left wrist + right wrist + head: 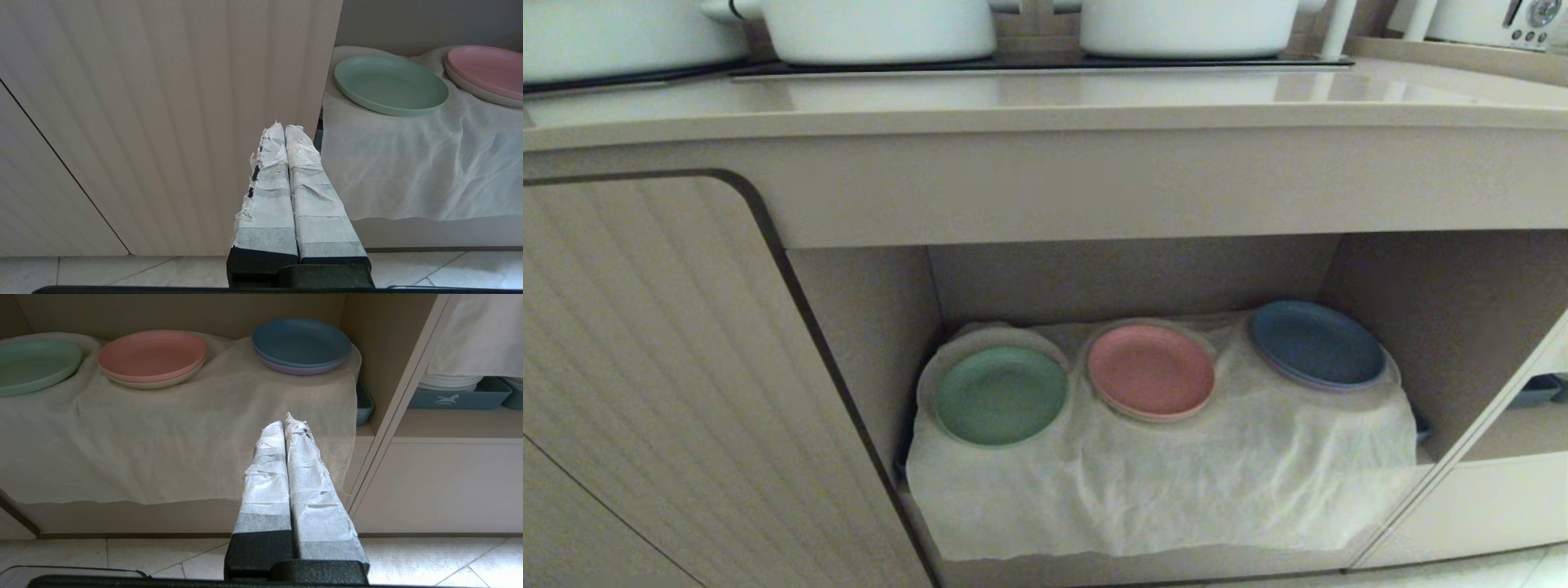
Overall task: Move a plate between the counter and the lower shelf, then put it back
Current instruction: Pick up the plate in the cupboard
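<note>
The green plate (1001,395) sits on the lower shelf (1160,482) cloth. My left gripper (284,127) and right gripper (287,421) look squeezed tight together, holding nothing.

Left hand (284,127) closed, empty; right hand (289,418) likewise.

A pink plate (1150,369) rests on a wrinkled cloth (1176,490), with a dark blue plate (1316,343) at its two o'clock. Two white pots (878,28) stand at twelve o'clock, above. A ribbed cupboard door (645,367) fills nine o'clock.
</note>
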Controlling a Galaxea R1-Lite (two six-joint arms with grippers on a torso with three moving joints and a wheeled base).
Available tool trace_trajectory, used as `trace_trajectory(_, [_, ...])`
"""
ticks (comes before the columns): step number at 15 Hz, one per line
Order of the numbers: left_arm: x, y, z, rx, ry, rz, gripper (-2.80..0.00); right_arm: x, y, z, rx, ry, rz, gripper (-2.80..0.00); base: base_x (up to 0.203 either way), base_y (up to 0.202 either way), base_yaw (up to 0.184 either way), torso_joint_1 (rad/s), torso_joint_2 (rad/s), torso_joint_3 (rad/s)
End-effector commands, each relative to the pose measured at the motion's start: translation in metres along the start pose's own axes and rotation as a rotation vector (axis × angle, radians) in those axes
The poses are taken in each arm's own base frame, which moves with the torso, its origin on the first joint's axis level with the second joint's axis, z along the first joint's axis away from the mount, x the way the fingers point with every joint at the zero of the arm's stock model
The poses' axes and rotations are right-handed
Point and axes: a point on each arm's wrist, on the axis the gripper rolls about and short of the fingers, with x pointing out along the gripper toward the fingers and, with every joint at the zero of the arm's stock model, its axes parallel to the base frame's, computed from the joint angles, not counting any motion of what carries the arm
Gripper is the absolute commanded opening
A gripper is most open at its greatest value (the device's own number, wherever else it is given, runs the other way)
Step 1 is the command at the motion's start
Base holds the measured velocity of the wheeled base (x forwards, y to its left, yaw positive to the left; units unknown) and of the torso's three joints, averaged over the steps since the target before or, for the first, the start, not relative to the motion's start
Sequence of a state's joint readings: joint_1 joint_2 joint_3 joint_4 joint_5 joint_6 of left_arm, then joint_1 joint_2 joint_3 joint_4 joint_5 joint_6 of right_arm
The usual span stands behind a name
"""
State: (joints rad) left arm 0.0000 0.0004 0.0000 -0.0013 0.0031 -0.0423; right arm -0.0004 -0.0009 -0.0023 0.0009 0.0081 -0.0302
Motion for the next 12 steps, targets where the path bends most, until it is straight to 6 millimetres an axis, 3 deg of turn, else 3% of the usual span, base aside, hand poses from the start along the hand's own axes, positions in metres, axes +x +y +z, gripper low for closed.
trace_trajectory(1, [0.0, 0.0, 0.0, -0.001, -0.001, 0.0, -2.8, 0.0, 0.0, 0.0, -0.006, 0.001, 0.0, -2.8, 0.0, 0.0, 0.0, 0.0, 0.0, 0.0])
trace_trajectory(7, [0.0, 0.0, 0.0, -0.001, -0.001, 0.0, -2.8, -0.008, 0.0, 0.025, -0.025, -0.08, 0.026, -2.8, 0.0, 0.0, 0.0, 0.0, 0.0, 0.0])
trace_trajectory(12, [0.0, 0.0, 0.0, -0.001, -0.001, 0.0, -2.8, -0.008, 0.002, 0.061, -0.035, -0.107, 0.185, -2.8, 0.0, 0.0, 0.0, 0.0, 0.0, 0.0])
